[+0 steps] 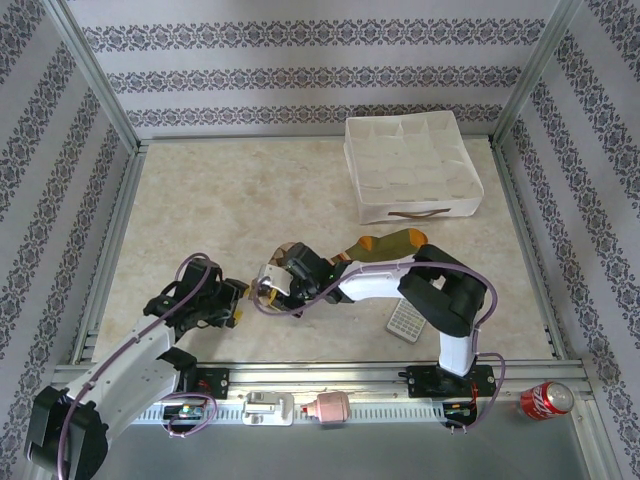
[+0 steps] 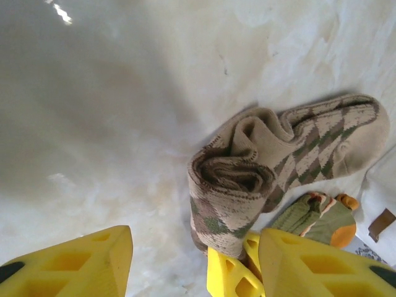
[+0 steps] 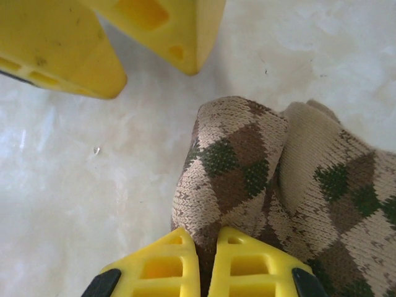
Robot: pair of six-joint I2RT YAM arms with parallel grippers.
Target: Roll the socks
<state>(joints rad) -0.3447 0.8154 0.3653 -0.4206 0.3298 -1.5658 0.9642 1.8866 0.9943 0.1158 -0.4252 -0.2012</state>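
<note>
The right gripper (image 3: 204,267) has its yellow fingers (image 3: 151,269) pinched on the rolled end of the argyle sock (image 3: 235,167), with fabric squeezed into the narrow slot between them. Facing it, the left gripper (image 2: 195,269) holds its fingers (image 2: 74,266) wide apart and grips nothing (the right wrist view shows its tips short of the roll, not touching). The argyle sock is partly rolled, and its other end lies flat on the marble-look table (image 2: 111,111). The green sock (image 2: 312,216) lies just beside it, on the far side. From above, the grippers meet near the table's middle front. A white divider box (image 1: 410,165) stands far right, well apart.
</note>
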